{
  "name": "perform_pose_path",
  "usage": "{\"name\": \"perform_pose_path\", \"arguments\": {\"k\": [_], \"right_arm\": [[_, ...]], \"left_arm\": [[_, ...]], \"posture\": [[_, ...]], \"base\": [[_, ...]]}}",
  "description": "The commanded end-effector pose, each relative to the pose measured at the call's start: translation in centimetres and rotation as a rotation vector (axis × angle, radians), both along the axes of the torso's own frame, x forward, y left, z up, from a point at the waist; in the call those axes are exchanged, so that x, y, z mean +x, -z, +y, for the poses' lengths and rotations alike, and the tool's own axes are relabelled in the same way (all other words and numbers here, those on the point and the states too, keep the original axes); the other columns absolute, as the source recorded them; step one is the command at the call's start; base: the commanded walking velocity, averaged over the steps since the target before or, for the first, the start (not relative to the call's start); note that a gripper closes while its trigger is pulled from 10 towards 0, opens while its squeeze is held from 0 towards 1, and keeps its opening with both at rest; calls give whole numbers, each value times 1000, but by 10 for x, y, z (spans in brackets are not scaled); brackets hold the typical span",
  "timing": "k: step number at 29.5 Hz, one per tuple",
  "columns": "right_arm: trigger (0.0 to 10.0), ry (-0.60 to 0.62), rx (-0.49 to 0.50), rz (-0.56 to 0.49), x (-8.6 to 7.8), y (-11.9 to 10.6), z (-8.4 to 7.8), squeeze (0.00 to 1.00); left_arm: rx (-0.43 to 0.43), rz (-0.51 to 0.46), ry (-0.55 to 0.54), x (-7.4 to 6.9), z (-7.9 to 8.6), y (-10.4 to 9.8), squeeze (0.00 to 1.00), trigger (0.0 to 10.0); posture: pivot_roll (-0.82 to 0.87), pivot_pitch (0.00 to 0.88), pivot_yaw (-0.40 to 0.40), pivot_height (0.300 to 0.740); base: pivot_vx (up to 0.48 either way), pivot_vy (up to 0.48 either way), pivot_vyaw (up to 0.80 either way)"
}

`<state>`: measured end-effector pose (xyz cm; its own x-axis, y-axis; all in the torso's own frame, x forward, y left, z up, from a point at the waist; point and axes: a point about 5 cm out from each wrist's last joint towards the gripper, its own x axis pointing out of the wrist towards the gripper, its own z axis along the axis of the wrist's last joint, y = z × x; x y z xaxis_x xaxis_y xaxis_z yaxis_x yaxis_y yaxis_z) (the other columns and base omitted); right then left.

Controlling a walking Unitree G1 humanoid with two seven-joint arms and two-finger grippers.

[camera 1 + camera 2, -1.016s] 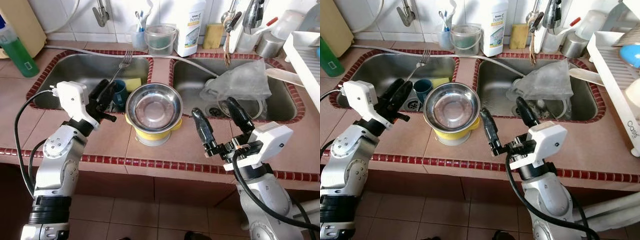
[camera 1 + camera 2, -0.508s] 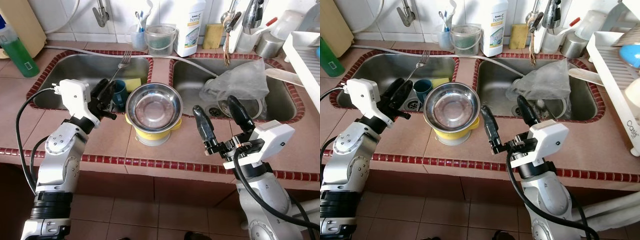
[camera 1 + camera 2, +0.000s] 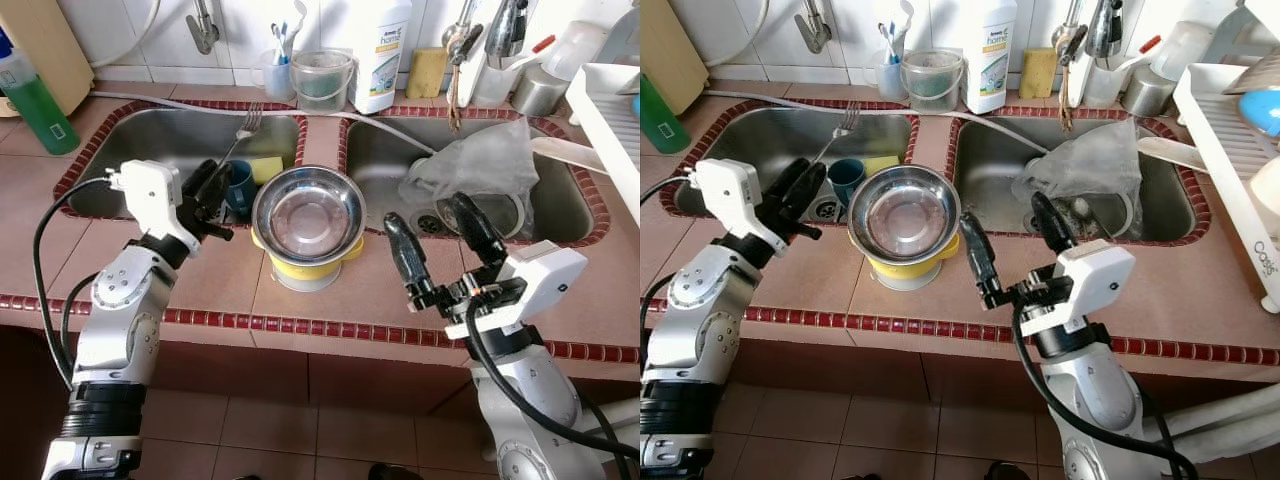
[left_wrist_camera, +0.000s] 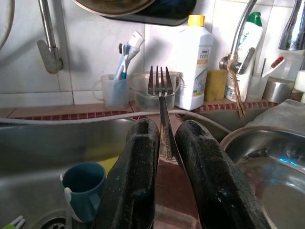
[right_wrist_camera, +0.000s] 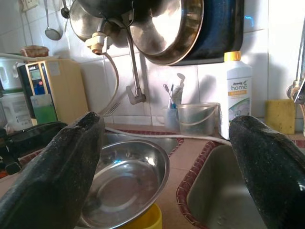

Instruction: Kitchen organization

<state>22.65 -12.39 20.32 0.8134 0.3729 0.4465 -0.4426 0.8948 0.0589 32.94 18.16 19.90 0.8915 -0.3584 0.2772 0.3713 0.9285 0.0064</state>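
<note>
My left gripper [image 3: 214, 181] is shut on a metal fork [image 3: 241, 133] over the near edge of the left sink [image 3: 130, 140]. The fork's handle is pinched between the fingers [image 4: 138, 167] and its tines point up and away toward the back wall. A steel bowl [image 3: 307, 213] sits on top of a yellow bowl [image 3: 305, 270] on the tiled counter between the two arms. My right gripper [image 3: 425, 215] is open with nothing in it, hovering over the counter just right of the steel bowl [image 5: 124, 181].
A blue cup [image 3: 238, 186] and a yellow sponge [image 3: 266, 167] lie in the left sink. A crumpled plastic bag [image 3: 480, 160] is in the right sink. A white detergent bottle [image 3: 380, 50], clear cups, a green bottle [image 3: 35, 105] and a dish rack [image 3: 610, 110] line the edges.
The left wrist has edged slightly to the right with the fork still held. The right gripper has stayed open and has barely moved.
</note>
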Motion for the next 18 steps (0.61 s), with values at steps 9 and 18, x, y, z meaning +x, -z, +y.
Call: {"name": "perform_pose_path", "arguments": {"k": [9, 18], "right_arm": [[10000, -21, 8, -6, -3, -3, 2, 0], [10000, -22, 12, -2, -3, -3, 3, 0]], "left_arm": [[7, 0, -15, 1, 3, -1, 0, 10000], [4, 13, -6, 1, 3, 0, 0, 10000]], "posture": [[-140, 137, 49, 740], [-141, 142, 51, 740]], "base": [[205, 0, 0], [0, 408, 0]]}}
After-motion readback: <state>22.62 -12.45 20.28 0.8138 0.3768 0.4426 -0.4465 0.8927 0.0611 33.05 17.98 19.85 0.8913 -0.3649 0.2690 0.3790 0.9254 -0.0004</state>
